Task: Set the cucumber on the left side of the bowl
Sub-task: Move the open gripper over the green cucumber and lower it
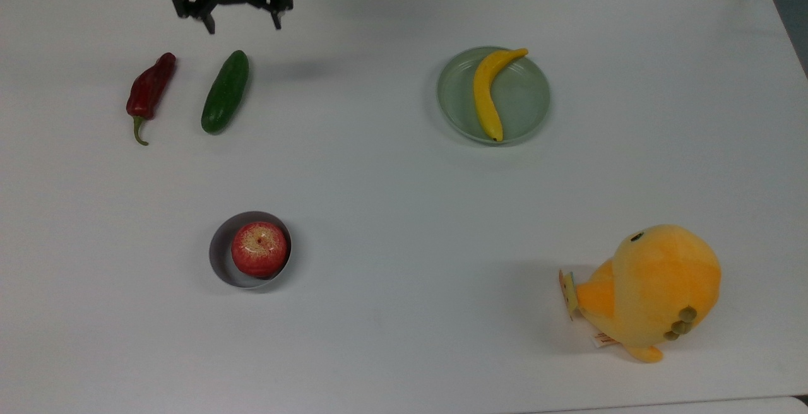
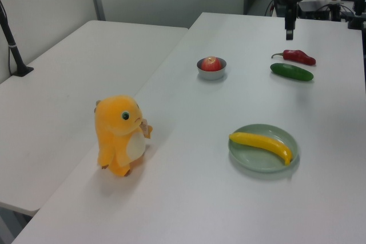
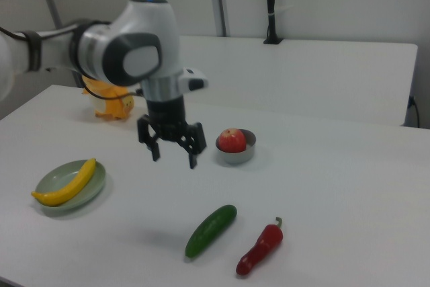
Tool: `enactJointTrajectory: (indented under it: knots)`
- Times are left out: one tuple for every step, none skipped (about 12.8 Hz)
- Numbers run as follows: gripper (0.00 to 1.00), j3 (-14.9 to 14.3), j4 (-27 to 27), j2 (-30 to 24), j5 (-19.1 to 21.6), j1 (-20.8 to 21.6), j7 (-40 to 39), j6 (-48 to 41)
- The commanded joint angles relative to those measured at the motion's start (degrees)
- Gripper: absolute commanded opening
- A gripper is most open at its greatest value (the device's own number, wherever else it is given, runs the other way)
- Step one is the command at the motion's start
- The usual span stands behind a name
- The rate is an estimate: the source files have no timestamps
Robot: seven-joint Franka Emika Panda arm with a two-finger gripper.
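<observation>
The dark green cucumber (image 1: 225, 91) lies on the white table beside a red chili; I also see the cucumber (image 2: 291, 72) in the left view and the cucumber (image 3: 211, 230) in the right view. The small grey bowl (image 1: 219, 251) holds a red apple (image 1: 259, 249), nearer the front; bowl (image 2: 211, 73), bowl (image 3: 244, 154). My gripper (image 1: 242, 23) hangs open above the table, just behind the cucumber's far end, holding nothing. In the right view the gripper (image 3: 173, 157) hovers well above the cucumber, and in the left view the gripper (image 2: 289, 32) points straight down.
A dark red chili (image 1: 149, 91) lies just to the top view's left of the cucumber. A pale green plate (image 1: 524, 101) with a banana (image 1: 487, 90) sits at the top view's right. An orange plush toy (image 1: 650, 291) stands at the front right.
</observation>
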Motion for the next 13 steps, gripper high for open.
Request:
enactJointTrajectory:
  knots:
    - [1.0, -0.2, -2.48, 2.4, -0.59, -2.88, -0.51, 4.94]
    - [1.0, -0.2, -3.36, 3.28, -0.59, -2.97, -0.51, 6.26]
    - [1.0, -0.28, -4.76, 4.07, -0.59, -3.58, -0.51, 8.88]
    - [1.0, -0.28, -5.73, 4.42, -0.59, -3.85, -0.51, 10.65]
    - [1.0, -0.46, -6.52, 5.21, -0.59, -4.03, -0.51, 12.41]
    - [1.0, -0.46, -7.31, 6.17, -0.59, -4.73, -0.51, 14.16]
    - [1.0, -0.46, -7.67, 7.05, -0.68, -4.82, -0.51, 14.62]
    - [1.0, -0.46, -7.67, 8.46, -0.68, -5.17, -0.51, 14.88]
    - [1.0, -0.46, -7.59, 9.43, -0.86, -5.96, -0.51, 15.58]
    - [1.0, -0.46, -8.02, 9.87, -0.86, -6.49, -0.51, 17.94]
    - [1.0, -0.46, -8.46, 10.57, -0.86, -6.49, -0.51, 19.44]
    - [1.0, -0.46, -8.46, 11.19, -0.95, -6.49, -0.51, 20.06]
    - [0.95, -0.46, -8.55, 11.37, -1.03, -6.49, -0.77, 20.16]
